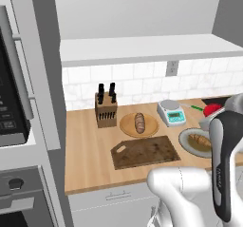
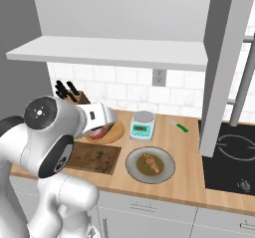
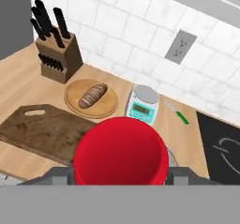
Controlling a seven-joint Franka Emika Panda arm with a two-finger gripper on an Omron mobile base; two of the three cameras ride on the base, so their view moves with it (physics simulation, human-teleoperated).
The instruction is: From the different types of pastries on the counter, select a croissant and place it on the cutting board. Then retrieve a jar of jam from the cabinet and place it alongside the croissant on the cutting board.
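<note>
Tool (image 3: 121,174) pinching jar of jam (image 3: 121,152) above counter (image 1: 90,150); knife block (image 1: 106,109) far left, scale (image 1: 172,112) behind grey plate (image 1: 186,138).

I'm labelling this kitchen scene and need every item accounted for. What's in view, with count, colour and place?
cutting board: one, dark brown, front of the counter, nothing on it
loaf: one, dark brown, on the round light-wood plate behind the board
croissant: one, golden-tan, on the grey plate right of the board
knife block: one, wooden with black handles, by the white tiled wall
scale: one, white and teal, right of the wooden plate
knife: one, green handle, on the counter beyond the scale
jar of jam: one, red lid, held above the counter
fingers: dark, shut on the jar
</note>
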